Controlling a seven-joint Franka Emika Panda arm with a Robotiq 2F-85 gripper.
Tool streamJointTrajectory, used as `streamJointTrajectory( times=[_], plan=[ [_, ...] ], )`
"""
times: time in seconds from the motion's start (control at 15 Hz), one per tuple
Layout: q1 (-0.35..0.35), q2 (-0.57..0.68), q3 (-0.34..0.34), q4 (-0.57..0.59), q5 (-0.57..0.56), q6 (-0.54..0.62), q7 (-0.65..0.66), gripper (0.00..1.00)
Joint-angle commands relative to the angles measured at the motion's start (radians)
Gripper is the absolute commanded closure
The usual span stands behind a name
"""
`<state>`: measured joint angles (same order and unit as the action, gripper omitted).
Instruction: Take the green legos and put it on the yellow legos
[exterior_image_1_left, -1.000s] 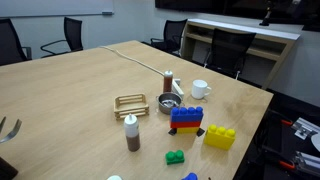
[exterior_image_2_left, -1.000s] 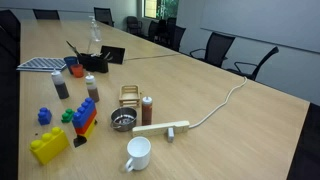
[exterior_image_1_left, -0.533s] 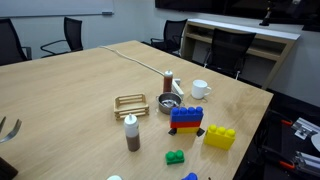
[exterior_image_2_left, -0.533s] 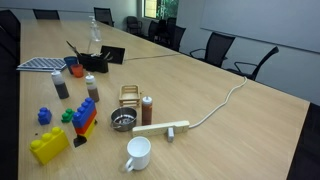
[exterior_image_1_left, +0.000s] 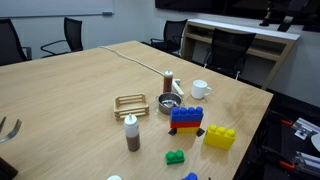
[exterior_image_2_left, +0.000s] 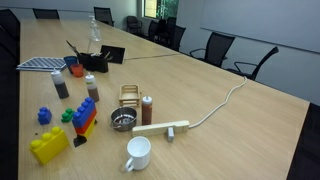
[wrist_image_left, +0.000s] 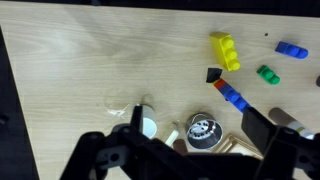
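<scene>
The gripper (wrist_image_left: 190, 145) hangs wide and empty above the desk (exterior_image_1_left: 80, 90), so it is best carried toward the corner where the green brick (exterior_image_1_left: 175, 157) lies by the edge near the yellow block (exterior_image_1_left: 220, 136), then lowered squarely astride it.

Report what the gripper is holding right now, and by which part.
Nothing is held. The gripper stands open and empty; the green legos lie on the table, apart from it.
</scene>
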<state>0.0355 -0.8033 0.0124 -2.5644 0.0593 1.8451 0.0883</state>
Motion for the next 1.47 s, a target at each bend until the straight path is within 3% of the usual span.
streamJointTrajectory(
  times=[0.0,0.2,0.27,0.8,1.07,1.4],
  plan=[
    [0.051,0.056,0.056,-0.046,0.034,0.113,-0.025,0.00],
    [0.118,0.121,0.098,-0.077,0.066,0.235,-0.040,0.00],
    [0.100,0.099,0.098,-0.072,0.051,0.188,-0.004,0.00],
    [0.108,0.103,0.101,-0.071,0.049,0.200,-0.006,0.00],
    [0.169,0.181,0.144,-0.039,0.058,0.246,-0.042,0.00],
    [0.295,0.385,0.220,0.018,0.076,0.416,-0.105,0.00]
  ],
)
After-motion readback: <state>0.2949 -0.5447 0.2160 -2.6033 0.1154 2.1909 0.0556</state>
